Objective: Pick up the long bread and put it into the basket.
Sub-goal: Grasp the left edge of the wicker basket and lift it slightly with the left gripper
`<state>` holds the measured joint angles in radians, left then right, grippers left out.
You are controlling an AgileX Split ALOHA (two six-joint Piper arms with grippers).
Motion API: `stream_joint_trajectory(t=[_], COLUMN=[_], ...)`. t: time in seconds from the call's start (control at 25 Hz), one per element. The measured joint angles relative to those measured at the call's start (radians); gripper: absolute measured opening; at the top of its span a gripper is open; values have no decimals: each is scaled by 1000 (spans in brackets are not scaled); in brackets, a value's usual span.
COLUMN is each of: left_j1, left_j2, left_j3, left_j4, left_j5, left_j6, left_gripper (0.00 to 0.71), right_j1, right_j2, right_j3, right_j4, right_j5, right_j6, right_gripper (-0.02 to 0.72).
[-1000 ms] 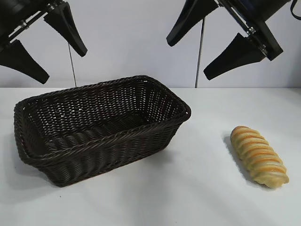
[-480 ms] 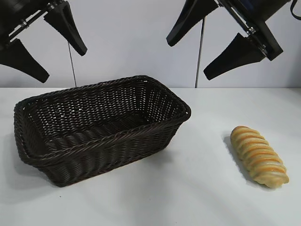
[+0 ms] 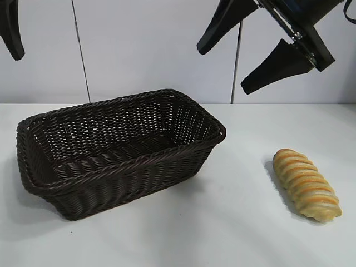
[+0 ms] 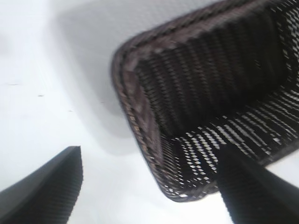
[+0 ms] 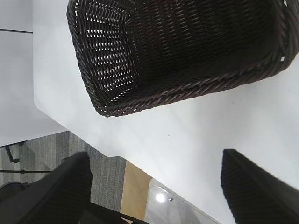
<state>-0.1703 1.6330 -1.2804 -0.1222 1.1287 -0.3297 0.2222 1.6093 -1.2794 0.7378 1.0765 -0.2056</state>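
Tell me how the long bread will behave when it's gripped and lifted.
The long bread probably stays stiff, since it holds its twisted ridges lying flat on the table. Its rounded sides suggest it may roll if nudged sideways. The ridges likely give fingers some purchase.

Bread [image 3: 306, 184]: oblong golden-yellow loaf, twisted ridges with orange-brown stripes, lying flat on the desk, angled diagonally. Basket [image 3: 119, 150]: large, rectangular, dark brown wicker, flared sides, braided rim, upright, nothing inside. The two lie well apart.
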Motion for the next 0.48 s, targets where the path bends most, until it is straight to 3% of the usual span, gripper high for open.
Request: stream_joint_trajectory(t=[0.24,0.48], left_j1=[0,0], left_j2=[0,3], left_j3=[144,232], left_j4=[-105,-129], left_j5=[-193,-331], left_j6=[15,19], left_gripper=[570,570], right_j1=[0,0], right_j2=[0,0], right_j3=[0,0], right_j4=[0,0], right_j5=[0,0], right_j6=[0,0], right_gripper=[538,538])
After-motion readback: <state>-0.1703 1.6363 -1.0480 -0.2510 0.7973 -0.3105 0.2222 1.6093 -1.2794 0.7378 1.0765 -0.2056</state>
